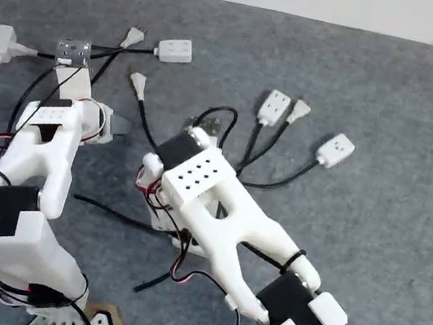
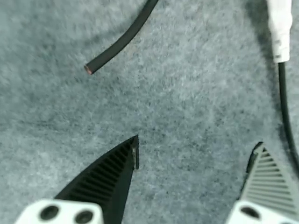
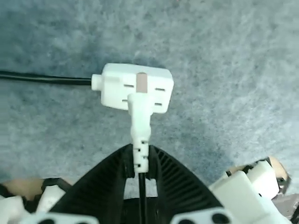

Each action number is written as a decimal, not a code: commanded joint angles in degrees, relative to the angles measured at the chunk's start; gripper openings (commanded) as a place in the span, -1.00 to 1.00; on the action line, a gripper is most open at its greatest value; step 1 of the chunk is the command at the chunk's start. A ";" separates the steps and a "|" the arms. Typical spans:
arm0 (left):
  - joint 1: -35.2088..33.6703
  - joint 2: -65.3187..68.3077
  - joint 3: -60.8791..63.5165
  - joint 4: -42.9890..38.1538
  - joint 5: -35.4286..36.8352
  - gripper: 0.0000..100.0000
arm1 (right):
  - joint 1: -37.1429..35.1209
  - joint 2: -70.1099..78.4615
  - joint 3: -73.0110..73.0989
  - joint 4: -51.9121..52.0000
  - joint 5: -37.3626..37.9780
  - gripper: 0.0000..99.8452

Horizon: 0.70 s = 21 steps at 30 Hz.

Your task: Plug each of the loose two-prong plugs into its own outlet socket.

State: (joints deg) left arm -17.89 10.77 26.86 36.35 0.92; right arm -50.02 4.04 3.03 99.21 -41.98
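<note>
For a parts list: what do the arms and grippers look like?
Left arm and right arm: blocky white plastic, black motors, red and black wires; the right has a round-holed panel. Left gripper: ribbed triangular fingers, one black, one grey. Right gripper: both black.

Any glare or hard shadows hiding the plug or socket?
No. Right wrist view: plug and outlet socket evenly lit, soft shadow beside the socket. Left wrist view: faint shadow along the cable. High view: no glare, soft shadows under the arms.
</note>
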 commanded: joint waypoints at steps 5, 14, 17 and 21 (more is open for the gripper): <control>0.48 -0.40 -1.98 -0.88 0.35 -0.27 | -0.66 -0.48 -2.68 0.40 31.38 -0.99; 1.54 -0.84 -2.77 1.85 -1.93 -0.27 | 2.07 -1.10 -5.93 1.71 64.97 -0.99; 4.97 -0.40 -10.24 16.35 -7.65 -0.27 | 4.70 -2.51 -8.31 1.10 69.71 -0.99; 8.40 -0.92 -18.86 31.30 -15.12 -0.27 | 10.59 -7.08 -8.22 -5.67 75.16 -0.99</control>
State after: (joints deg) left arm -13.23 10.77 16.92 52.70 -8.22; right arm -44.31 2.46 -2.59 99.03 29.41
